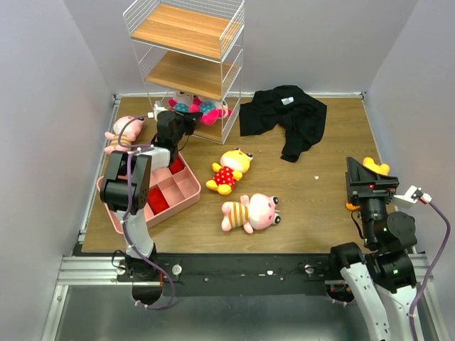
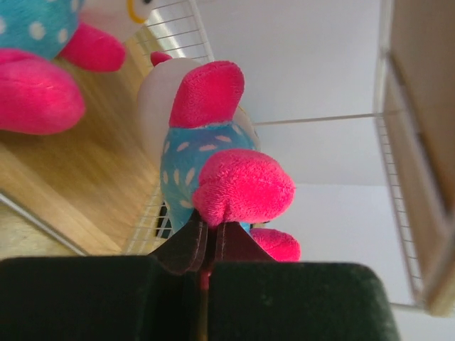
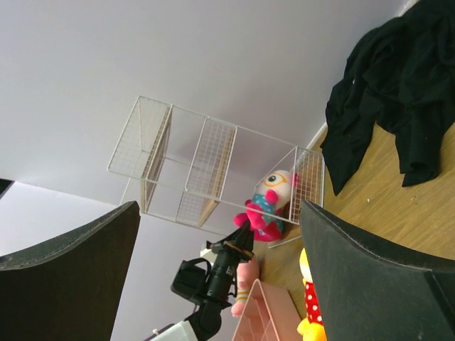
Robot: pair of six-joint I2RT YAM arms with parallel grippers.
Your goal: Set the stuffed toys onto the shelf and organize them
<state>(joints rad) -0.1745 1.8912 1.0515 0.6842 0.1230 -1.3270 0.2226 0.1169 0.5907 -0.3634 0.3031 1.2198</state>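
Left wrist view: holding glasses doll (image 2: 202,153) by one pink foot in clenched left gripper (image 2: 206,245), at shelf's (image 2: 85,206) bottom tier. Could slip from so thin a pinch, or snag mesh and drop to tabletop (image 1: 313,213). Right gripper (image 3: 219,213) spread wide, empty.

Tall white wire-mesh shelf (image 1: 186,32) with wooden boards holds two white-faced plush dolls (image 1: 201,110) in its bottom tier; a yellow polka-dot doll (image 1: 229,170) and a pink striped doll (image 1: 249,212) lie nearby, in front.
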